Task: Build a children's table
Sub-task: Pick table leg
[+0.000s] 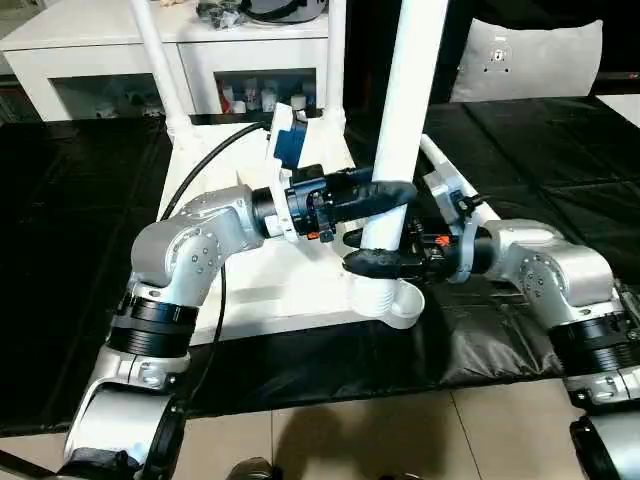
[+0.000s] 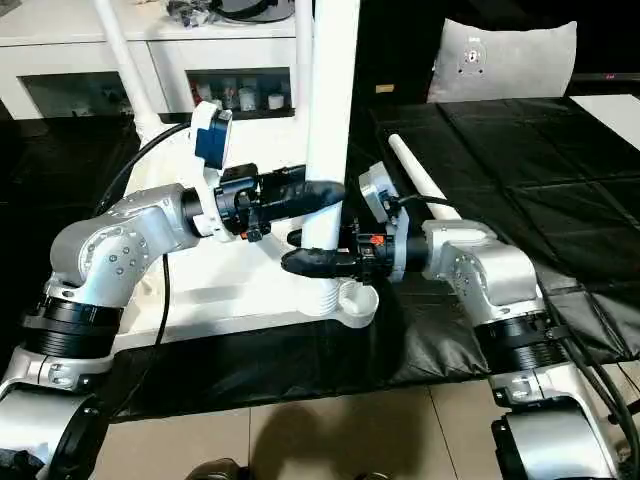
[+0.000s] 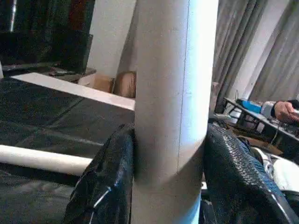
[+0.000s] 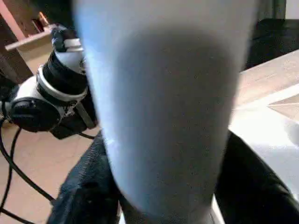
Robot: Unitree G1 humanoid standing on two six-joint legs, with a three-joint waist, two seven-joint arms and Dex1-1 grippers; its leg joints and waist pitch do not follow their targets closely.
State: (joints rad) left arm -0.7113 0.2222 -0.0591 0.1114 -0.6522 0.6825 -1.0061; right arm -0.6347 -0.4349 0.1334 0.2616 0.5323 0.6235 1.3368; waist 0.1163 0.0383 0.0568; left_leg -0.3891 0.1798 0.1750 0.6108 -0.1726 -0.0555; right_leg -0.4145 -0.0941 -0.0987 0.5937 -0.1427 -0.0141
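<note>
White plastic like this leg (image 1: 405,120) should be light, stiff and slick, so you do best gripping low, near the corner socket (image 1: 385,298) of the upturned children's table (image 1: 250,250). Your left claw (image 1: 385,192) and right claw (image 1: 375,262) both clasp the upright leg, left above right. Beneath lies a black-covered desk (image 1: 80,200), with a spare leg (image 2: 420,180) on it and white shelves (image 1: 120,60) behind.
</note>
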